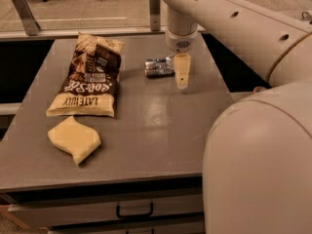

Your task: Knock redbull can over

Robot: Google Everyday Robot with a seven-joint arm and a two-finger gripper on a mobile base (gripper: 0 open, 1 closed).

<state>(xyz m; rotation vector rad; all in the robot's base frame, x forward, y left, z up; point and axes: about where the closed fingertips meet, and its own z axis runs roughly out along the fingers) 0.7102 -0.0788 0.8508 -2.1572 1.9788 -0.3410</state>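
The redbull can [158,67] lies on its side on the grey table [146,126], toward the far middle, its long axis running left to right. My gripper [181,77] hangs from the arm just right of the can, its pale fingers pointing down at the table, right beside the can's right end. It holds nothing that I can see.
A brown chip bag [90,77] lies flat at the table's far left. A pale yellow sponge-like piece [74,139] lies in front of it. My arm's large white body [258,165] fills the right foreground. A glass rail [78,23] runs behind the table. A drawer handle [134,211] shows below the front edge.
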